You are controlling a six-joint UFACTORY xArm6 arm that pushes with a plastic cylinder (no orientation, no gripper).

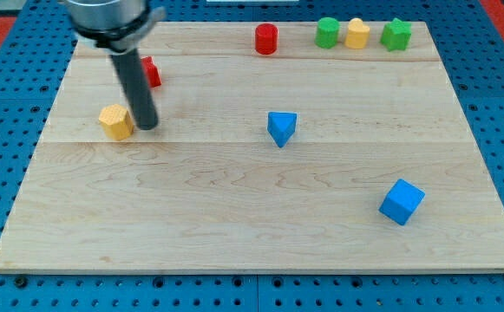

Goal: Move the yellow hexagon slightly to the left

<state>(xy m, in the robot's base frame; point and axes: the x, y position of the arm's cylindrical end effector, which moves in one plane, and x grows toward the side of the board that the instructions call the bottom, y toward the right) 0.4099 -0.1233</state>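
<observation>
Wooden board (260, 217) on blue pegboard: the yellow hexagon (115, 121) lies at the view's left, with my tip (147, 126) touching or just beside it at its 3 o'clock; the rod has no jaws and grasps nothing. A red block (152, 71) sits partly hidden at the rod's 12 o'clock. Judged best: a short, straight nudge toward 9 o'clock through the block's centre, stopping early to avoid spin.

One cam only — high, angled down from the board's (260, 217) near edge, whole board seen.
</observation>
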